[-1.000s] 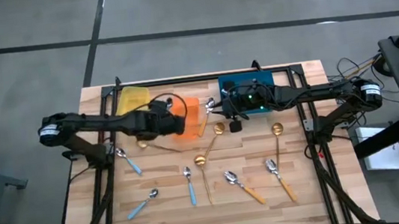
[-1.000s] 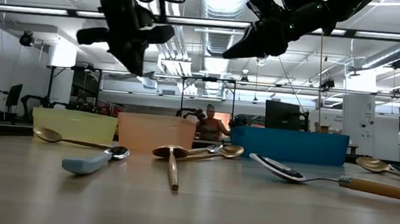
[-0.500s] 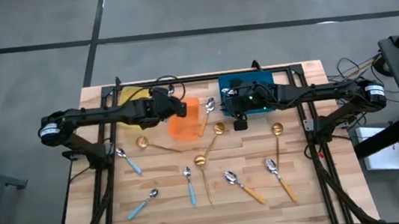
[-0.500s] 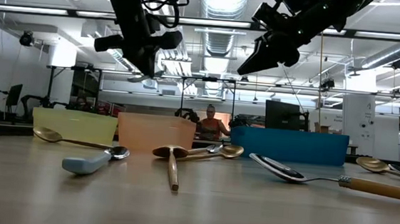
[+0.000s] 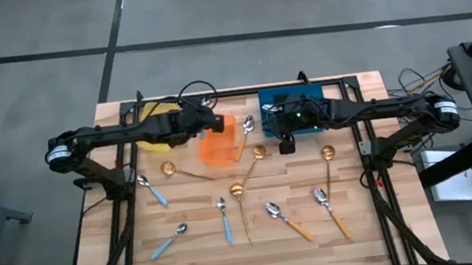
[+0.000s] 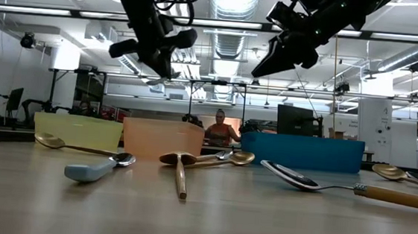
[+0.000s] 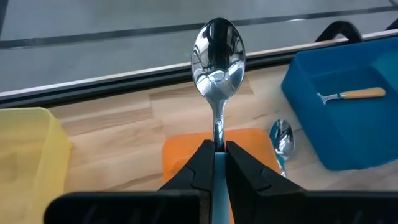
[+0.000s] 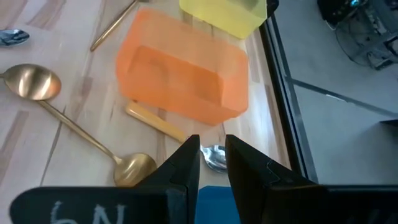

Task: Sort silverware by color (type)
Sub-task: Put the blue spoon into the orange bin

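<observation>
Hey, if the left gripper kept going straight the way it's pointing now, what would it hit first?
Probably the orange bin. The left gripper, shut on a silver spoon, points over it, with the blue bin off to one side. Depth is unclear, so it might pass above the rim.

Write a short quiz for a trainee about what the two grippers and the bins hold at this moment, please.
1. True or false: the left gripper is shut on a silver-bowled spoon.
2. Which bin holds the orange-handled spoon? A yellow, B orange, C blue.
3. Fill in: the right gripper holds ____.
Key: 1 true; 2 C, the blue bin; 3 nothing.
</observation>
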